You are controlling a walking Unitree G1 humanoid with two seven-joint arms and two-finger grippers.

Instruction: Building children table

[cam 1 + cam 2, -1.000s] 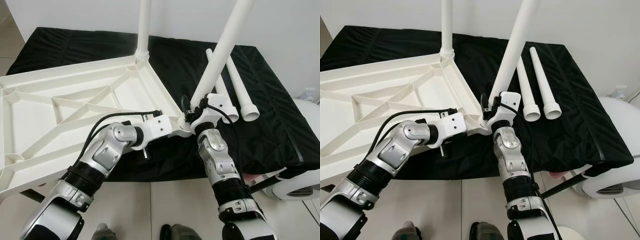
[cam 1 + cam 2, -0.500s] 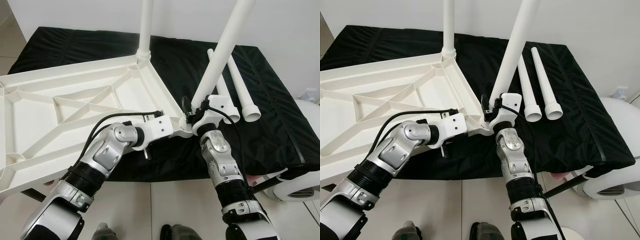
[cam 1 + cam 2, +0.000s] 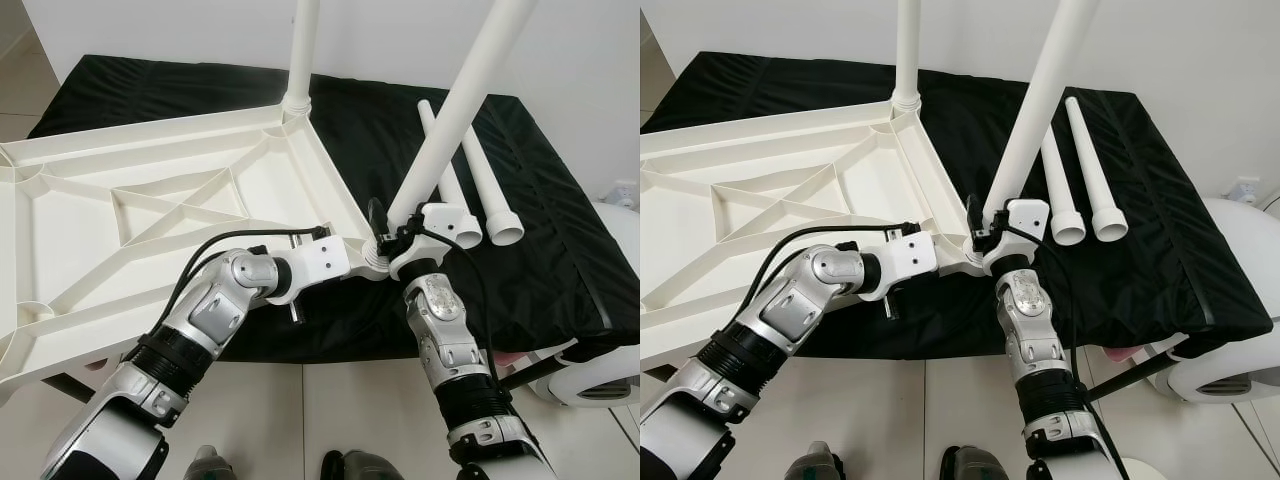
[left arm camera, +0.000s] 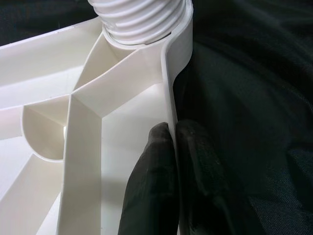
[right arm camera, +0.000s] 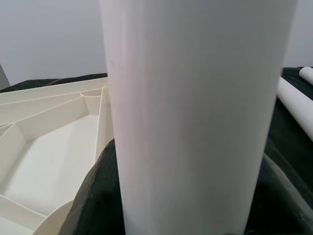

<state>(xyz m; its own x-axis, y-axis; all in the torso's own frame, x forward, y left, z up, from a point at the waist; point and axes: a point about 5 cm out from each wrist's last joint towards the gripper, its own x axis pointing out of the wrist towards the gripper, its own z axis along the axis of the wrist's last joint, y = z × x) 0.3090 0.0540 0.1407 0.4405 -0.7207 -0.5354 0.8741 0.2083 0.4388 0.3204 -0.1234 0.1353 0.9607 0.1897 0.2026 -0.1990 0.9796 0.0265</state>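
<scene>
Inverted tabletop (image 3: pixel 150 215) on black cloth (image 3: pixel 560 230): left gripper (image 4: pixel 172 147) pinches its rim. Right gripper (image 3: pixel 392 238) clasps tilted leg (image 3: pixel 455 105) at near corner socket. Step: seating the second leg; likely needs straightening and screwing home.

Black cloth (image 3: pixel 540 210), white wall (image 3: pixel 180 30), tiled floor (image 3: pixel 300 410), white round appliance (image 3: pixel 610 375).

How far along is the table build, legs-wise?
Done: one leg stands in the far corner of the upturned tabletop. In hand: the right claw grips a second leg at the near corner socket, tilted, so seating can't be confirmed; the left claw pinches the tabletop's edge beside it. Left: two loose legs lie on the black cloth.
</scene>
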